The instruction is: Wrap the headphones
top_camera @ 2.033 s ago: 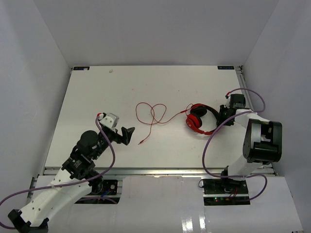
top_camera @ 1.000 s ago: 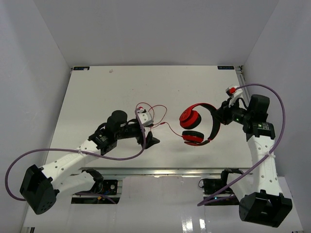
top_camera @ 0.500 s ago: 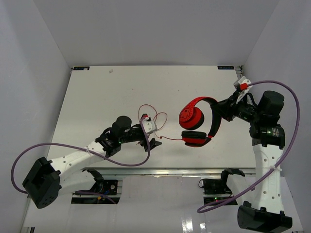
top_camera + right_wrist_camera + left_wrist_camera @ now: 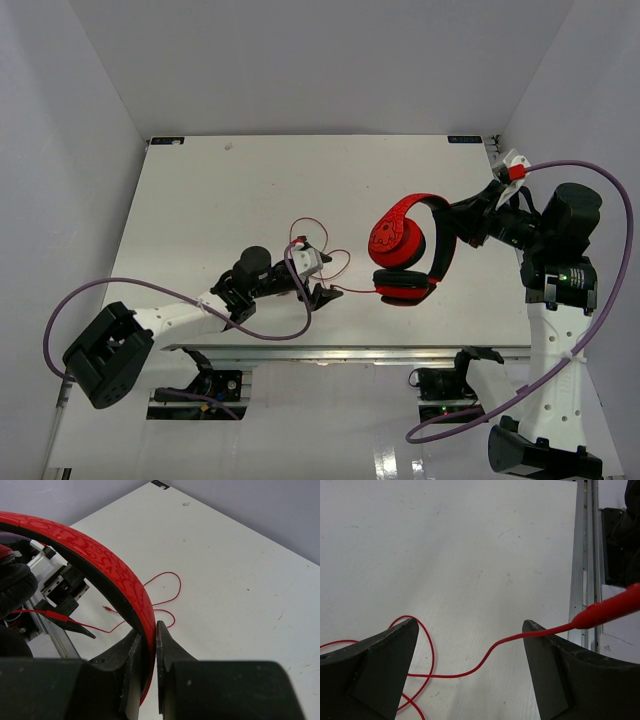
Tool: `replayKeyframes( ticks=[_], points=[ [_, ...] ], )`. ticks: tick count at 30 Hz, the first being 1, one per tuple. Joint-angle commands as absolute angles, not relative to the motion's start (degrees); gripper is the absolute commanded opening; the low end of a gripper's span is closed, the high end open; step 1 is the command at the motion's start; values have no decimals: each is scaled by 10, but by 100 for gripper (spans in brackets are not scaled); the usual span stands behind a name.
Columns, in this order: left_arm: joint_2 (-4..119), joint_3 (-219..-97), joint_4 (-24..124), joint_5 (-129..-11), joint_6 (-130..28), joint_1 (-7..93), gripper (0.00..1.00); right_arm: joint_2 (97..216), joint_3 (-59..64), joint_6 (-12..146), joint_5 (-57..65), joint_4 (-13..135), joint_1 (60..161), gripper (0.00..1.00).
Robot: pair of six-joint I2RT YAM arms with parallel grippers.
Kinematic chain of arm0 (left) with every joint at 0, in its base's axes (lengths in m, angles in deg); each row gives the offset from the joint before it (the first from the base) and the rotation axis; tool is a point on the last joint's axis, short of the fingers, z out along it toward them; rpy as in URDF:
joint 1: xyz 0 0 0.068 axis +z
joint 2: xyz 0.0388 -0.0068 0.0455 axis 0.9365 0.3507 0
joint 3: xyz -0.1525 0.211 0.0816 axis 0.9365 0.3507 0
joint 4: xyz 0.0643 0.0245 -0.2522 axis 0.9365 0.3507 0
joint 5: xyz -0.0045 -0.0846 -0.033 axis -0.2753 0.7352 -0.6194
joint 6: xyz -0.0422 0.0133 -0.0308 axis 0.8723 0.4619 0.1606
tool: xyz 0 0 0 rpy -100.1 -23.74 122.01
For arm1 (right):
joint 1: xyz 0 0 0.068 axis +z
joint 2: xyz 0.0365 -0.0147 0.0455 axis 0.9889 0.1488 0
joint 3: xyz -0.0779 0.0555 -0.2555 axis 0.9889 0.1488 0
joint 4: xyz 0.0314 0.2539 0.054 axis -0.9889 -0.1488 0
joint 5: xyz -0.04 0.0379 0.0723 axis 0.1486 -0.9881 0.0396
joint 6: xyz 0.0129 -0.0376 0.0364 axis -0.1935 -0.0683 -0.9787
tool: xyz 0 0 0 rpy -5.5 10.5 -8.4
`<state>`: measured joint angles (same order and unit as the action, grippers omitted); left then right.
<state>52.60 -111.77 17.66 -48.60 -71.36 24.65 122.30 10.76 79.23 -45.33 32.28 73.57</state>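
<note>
Robot lab cell: white tbl [image 4: 200, 200] w/ plain walls [image 4: 320, 70] round it.

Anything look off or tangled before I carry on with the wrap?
Nothing damaged. The cord lies in loose crossed loops on the table, trailing from the headphones, which the shut right hand holds up by the band. The open left hand straddles a stretch of it without gripping.

Table [image 4: 200, 200]: white, flat, matte, faintly scuffed.
Walls [image 4: 300, 60]: plain white panels rising from the table's left, far and right sides.
Rail [image 4: 330, 352]: silver metal strip along the table's near edge.
Corner tags [image 4: 167, 141]: small black labels at the table's two far corners.
Smudge [image 4: 229, 147]: tiny mark near the table's far edge, left of centre.
</note>
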Motion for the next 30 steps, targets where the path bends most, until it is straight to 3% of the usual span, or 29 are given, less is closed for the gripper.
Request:
replayKeyframes(
  ticks=[1, 5, 9, 15, 21, 27, 30],
  points=[
    [548, -1124, 98, -466, -680, 245, 87, 1224, 69, 742, -485, 352, 733, 8],
    [578, -1143, 117, -443, -679, 245, 69, 1225, 61, 723, -495, 355, 733, 8],
    [592, -1137, 95, -446, -673, 245, 67, 1225, 73, 705, -500, 368, 733, 8],
    [613, -1147, 88, -437, -676, 245, 48, 1234, 70, 692, -507, 376, 732, 8],
    [633, -1150, 71, -425, -667, 245, 45, 1236, 64, 684, -510, 380, 732, 8],
    [634, -1164, 144, -429, -720, 247, 9, 1239, 73, 682, -517, 387, 730, 8],
    [612, -1188, 230, -434, -748, 260, 1, 1236, 97, 713, -531, 377, 730, 8]
  ],
)
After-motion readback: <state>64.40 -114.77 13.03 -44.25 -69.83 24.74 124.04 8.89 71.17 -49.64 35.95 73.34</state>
